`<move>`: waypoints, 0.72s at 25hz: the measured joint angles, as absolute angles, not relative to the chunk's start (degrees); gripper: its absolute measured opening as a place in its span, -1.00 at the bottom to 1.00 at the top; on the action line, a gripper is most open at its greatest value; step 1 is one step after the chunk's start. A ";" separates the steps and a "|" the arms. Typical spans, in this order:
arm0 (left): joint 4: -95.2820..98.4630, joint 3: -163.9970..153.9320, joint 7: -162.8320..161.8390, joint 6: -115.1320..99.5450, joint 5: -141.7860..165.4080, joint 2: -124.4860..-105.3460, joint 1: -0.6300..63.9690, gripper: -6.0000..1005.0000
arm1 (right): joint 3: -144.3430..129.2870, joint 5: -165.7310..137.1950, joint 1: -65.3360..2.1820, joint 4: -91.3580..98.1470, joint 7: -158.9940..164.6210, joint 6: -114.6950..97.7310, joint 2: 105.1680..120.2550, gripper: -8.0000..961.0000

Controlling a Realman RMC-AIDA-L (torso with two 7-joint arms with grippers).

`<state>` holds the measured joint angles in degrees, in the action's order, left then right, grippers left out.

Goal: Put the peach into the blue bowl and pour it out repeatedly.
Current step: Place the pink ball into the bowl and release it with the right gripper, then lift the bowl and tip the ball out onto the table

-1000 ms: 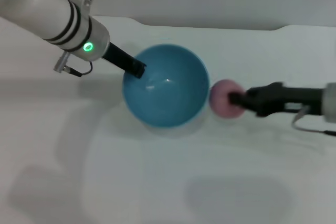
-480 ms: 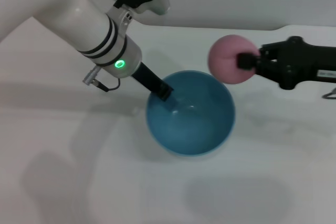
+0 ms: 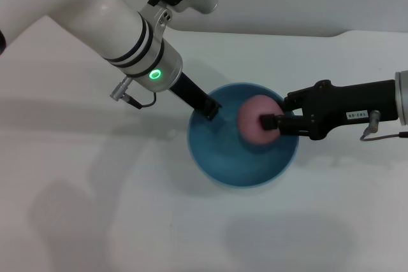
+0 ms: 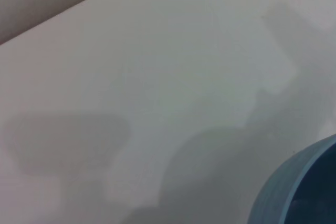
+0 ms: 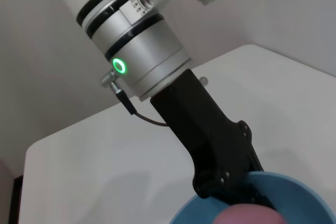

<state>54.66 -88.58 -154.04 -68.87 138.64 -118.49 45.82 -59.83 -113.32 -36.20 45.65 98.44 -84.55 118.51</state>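
One peach (image 3: 255, 121), one blue bowl (image 3: 243, 134), two grippers, all over a white table (image 3: 95, 208). The right gripper (image 3: 270, 122) reaches in from three o'clock, its dark fingers closed on the peach, which hangs inside the bowl's opening, toward the three o'clock part of the rim and above the glossy floor. The left gripper (image 3: 210, 110) comes down from ten o'clock and is clamped on the bowl's rim at about ten o'clock; the right wrist view shows its black fingers (image 5: 226, 174) pinching the blue edge, with the top of the peach (image 5: 252, 216) just below them. The left wrist view shows only bare table and a slice of the bowl's outer wall (image 4: 294, 192).

Half a second ago the peach was held above and beyond the rim at about one o'clock; it has since come down into the bowl. The bowl has slid slightly toward three o'clock with the left gripper
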 joint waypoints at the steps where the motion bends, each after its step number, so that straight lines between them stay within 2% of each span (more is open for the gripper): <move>1: 54.66 -88.59 -154.06 -68.87 138.63 -118.49 45.92 -0.99 | -59.87 -113.31 -36.17 45.65 98.47 -84.48 118.51 -0.66; 6: 54.66 -88.60 -154.08 -68.82 138.54 -118.47 46.30 -0.99 | -59.86 -113.22 -36.09 45.98 98.53 -84.67 118.50 -0.18; 11: 54.60 -88.60 -154.08 -68.41 138.15 -118.47 46.32 -0.99 | -58.29 -112.28 -35.72 47.06 99.24 -84.18 118.50 0.11; 18: 53.91 -92.86 -152.80 -58.15 132.83 -118.48 44.38 -0.99 | -47.15 -97.34 -29.83 46.03 99.26 -77.65 118.31 0.08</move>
